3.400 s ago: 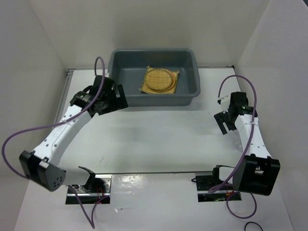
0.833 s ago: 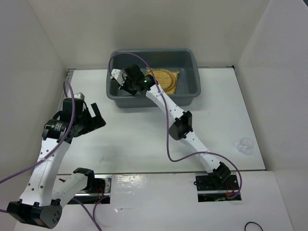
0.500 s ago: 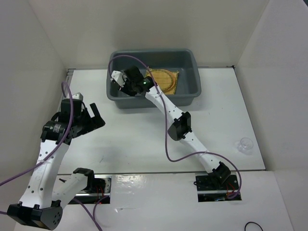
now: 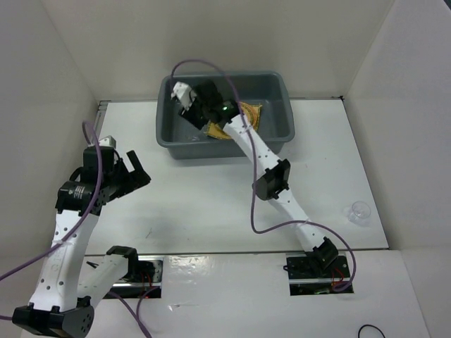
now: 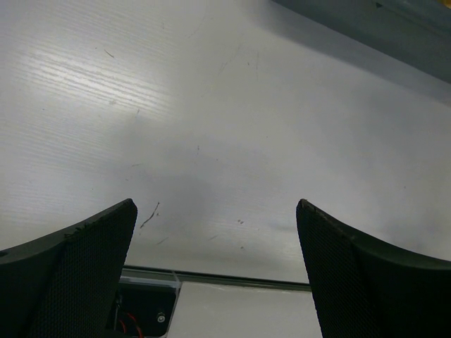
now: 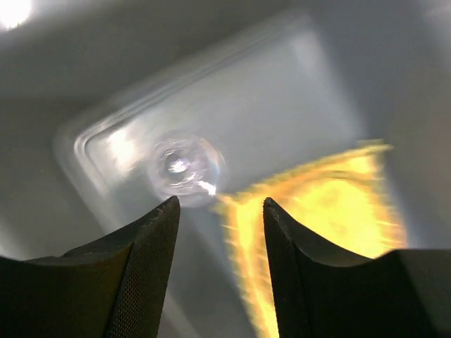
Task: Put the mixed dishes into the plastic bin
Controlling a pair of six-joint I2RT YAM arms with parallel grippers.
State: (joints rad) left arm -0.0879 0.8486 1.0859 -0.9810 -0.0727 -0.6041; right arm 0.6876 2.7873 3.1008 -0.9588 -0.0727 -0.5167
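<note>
The dark grey plastic bin [image 4: 282, 120] stands at the back of the table. Inside it lies the square yellow bamboo mat [image 4: 248, 115] with a round woven disc on it, both partly hidden by my right arm. My right gripper [image 4: 199, 113] hangs over the bin's left half, open and empty. In the right wrist view it [image 6: 220, 205] is above the bin floor [image 6: 282, 105], with a small clear glass [image 6: 186, 169] just beyond the fingertips and the mat [image 6: 331, 211] to the right. Another clear glass [image 4: 359, 211] stands on the table at the right. My left gripper [image 4: 143, 169] [image 5: 215, 208] is open and empty over the table.
White walls close in the table on the left, back and right. The bin's outer wall [image 5: 394, 28] shows at the top right of the left wrist view. The arm bases and a metal rail [image 4: 232, 252] run along the near edge.
My right gripper has moved toward the far side of the bin, a little to the right. My left arm has drawn back slightly toward the near left.
</note>
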